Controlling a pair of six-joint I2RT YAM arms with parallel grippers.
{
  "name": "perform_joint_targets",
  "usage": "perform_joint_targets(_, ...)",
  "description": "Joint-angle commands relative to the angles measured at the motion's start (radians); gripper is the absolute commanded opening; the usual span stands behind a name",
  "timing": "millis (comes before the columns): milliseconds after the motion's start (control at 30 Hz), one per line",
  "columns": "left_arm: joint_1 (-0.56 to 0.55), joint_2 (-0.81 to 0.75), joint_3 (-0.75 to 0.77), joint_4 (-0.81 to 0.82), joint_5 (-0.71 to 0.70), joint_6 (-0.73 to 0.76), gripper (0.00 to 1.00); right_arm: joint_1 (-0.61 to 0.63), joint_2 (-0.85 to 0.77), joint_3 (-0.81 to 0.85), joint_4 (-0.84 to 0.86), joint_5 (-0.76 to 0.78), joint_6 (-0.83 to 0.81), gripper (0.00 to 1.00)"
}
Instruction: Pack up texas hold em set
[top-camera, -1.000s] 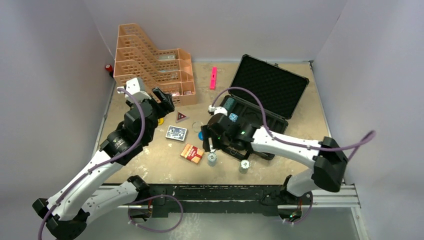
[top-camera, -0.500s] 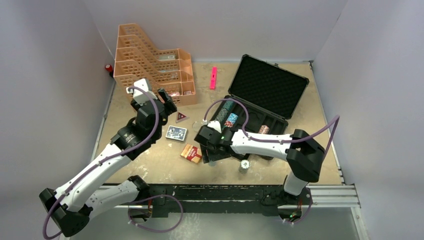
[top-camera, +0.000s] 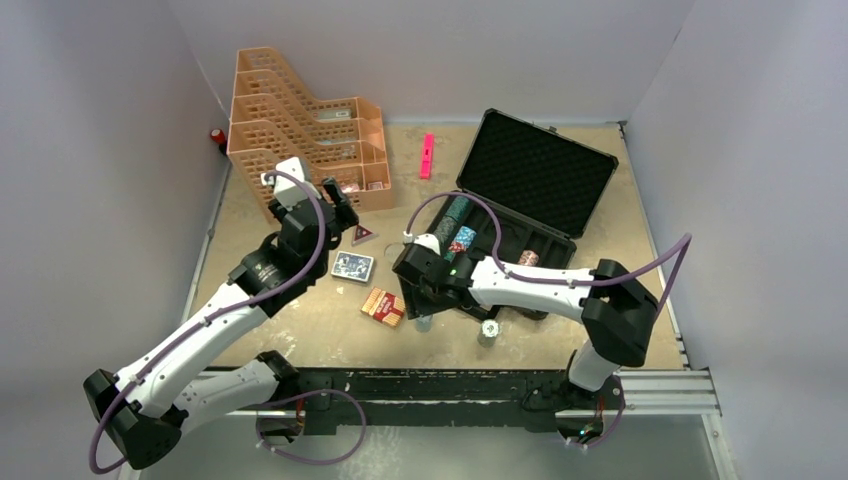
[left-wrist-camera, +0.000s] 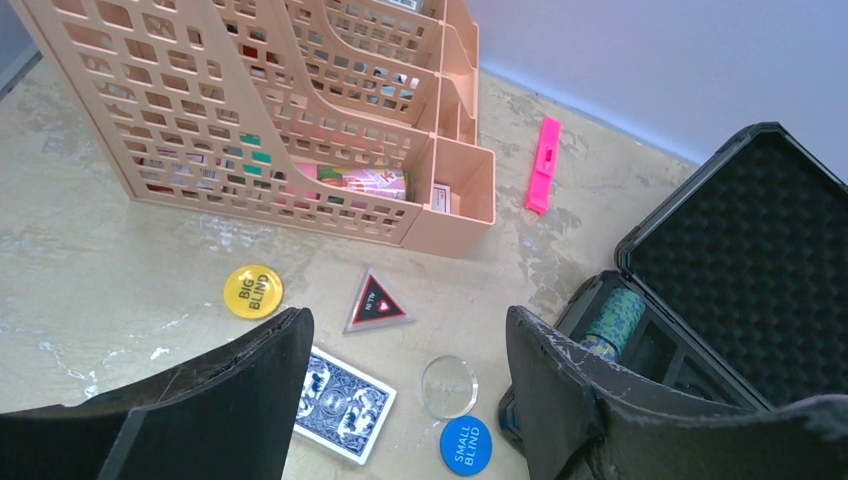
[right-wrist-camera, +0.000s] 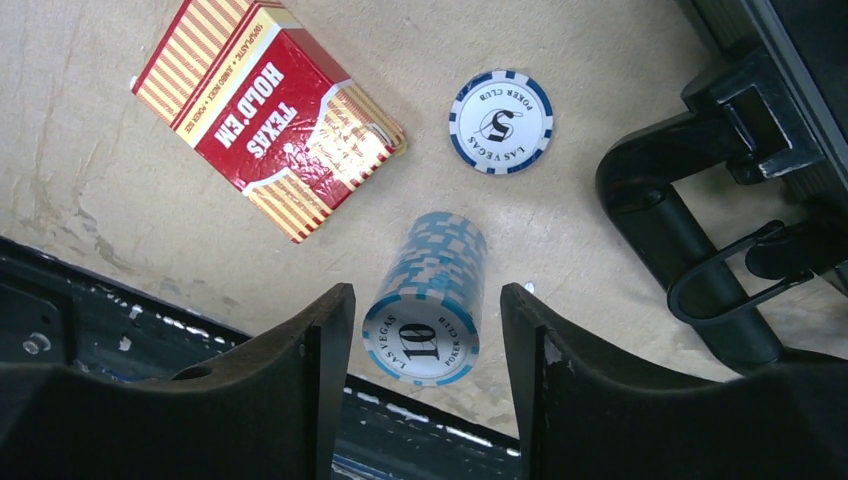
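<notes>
Now right jaws narrower around chip stack (right-wrist-camera: 425, 300)

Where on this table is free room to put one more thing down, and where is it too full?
Free: the table along the near edge, before the red deck; also the strip between the case and the right wall. Crowded: the middle, from the tray to the case, with buttons, the blue deck and chips.

Scuffed tan table (top-camera: 300, 330) holds an open black case (top-camera: 540, 170); red deck (top-camera: 383, 305), blue deck (top-camera: 353, 266), chip stack (right-wrist-camera: 428, 300) sit left of it.
</notes>
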Motion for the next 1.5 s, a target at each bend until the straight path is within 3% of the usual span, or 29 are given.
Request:
perform_joint_targets(0, -0.007, 0.003, 0.021, -0.002, 0.032, -0.011, 0.70, -0.005, 0.007, -0.009, 0.030, -0.046, -0.015, 0.60)
perform_joint_targets(67, -0.005, 0.003, 0.019, -0.006, 0.046, -0.010, 0.70, -0.005, 0.022, -0.008, 0.020, -0.053, -0.010, 0.58)
perform_joint_targets(267, -0.006, -0.002, -0.008, 0.015, 0.068, -0.011, 0.70, -0.028, -0.004, -0.011, 0.025, -0.066, -0.056, 0.31)
perform_joint_targets(367, -0.006, 0.011, -0.006, 0.025, 0.078, 0.024, 0.70, -0.093, -0.041, -0.030, 0.069, -0.144, -0.096, 0.26)
perform_joint_targets(533, -0.005, 0.039, 0.002, 0.038, 0.135, 0.087, 0.69, -0.214, -0.190, -0.063, 0.179, -0.315, -0.185, 0.25)
perform_joint_targets(800, -0.006, 0.131, 0.034, 0.082, 0.545, 0.238, 0.64, -0.448, -0.313, -0.043, 0.288, -0.651, -0.248, 0.28)
perform_joint_targets(967, -0.007, 0.161, 0.092, 0.055, 0.691, 0.267, 0.65, -0.555, -0.312, -0.034, 0.401, -0.881, -0.239, 0.29)
perform_joint_targets(1000, -0.006, 0.164, 0.100, 0.058, 0.717, 0.284, 0.71, -0.573, -0.301, -0.036, 0.428, -0.929, -0.232, 0.29)
perform_joint_targets(1100, -0.006, 0.176, 0.088, 0.110, 0.739, 0.313, 0.72, -0.618, -0.269, -0.034, 0.516, -1.055, -0.206, 0.29)
perform_joint_targets(1300, -0.006, 0.233, 0.052, 0.240, 0.984, 0.413, 0.68, -0.699, -0.214, -0.029, 0.591, -1.216, -0.157, 0.27)
perform_joint_targets(1467, -0.008, 0.276, 0.032, 0.255, 1.203, 0.536, 0.63, -0.721, -0.223, -0.052, 0.588, -1.245, -0.155, 0.27)
